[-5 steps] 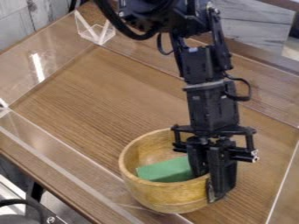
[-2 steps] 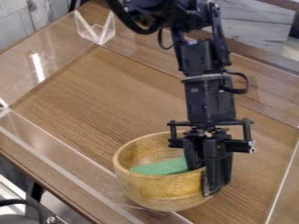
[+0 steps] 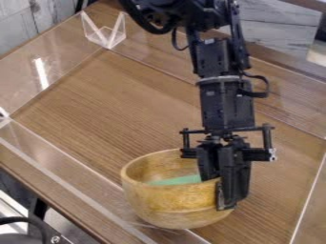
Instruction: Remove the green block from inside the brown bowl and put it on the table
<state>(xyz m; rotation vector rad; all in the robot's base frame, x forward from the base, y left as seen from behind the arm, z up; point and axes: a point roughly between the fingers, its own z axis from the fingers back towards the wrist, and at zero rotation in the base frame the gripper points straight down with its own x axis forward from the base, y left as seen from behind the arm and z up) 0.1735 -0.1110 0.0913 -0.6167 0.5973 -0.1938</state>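
At the near end of the wood-grain desk (image 3: pixel 102 112), round brown wooden bowl (image 3: pixel 173 209) with the black pincer (image 3: pixel 230 193) down at its right side as pictured. Pincer closed. What it has hold of, cannot tell: the block's hidden end, the bowl's rim, or nothing. Its lower parts overlap rim and wall, and the dark linkage hides any contact.

Green block (image 3: pixel 180 180) inside the bowl, only a narrow strip of it in sight above the near rim; far end runs out of view behind the pincer.

Change over the last second: bowl has shifted a little to picture left, and its near wall now shows more of its outer face. Rim cuts across more of the block than it did; earlier a broad green face was visible. Pincer has gone slightly up and left over the same span. Bowl and pincer moving together suggests the bowl is being pushed or tipped, perhaps partly raised. Whether its base has left the desk, cannot tell.

Meaning for the task: block not out yet. Job looks to be at the grasp-and-lift stage. If the block is gripped, next move calls for a straight rise clear of the rim, then a set-down on the wood beside the bowl. Risk: the bowl comes along, tips over, or scrapes the block loose. If only rim is caught, a release and fresh approach would be needed.
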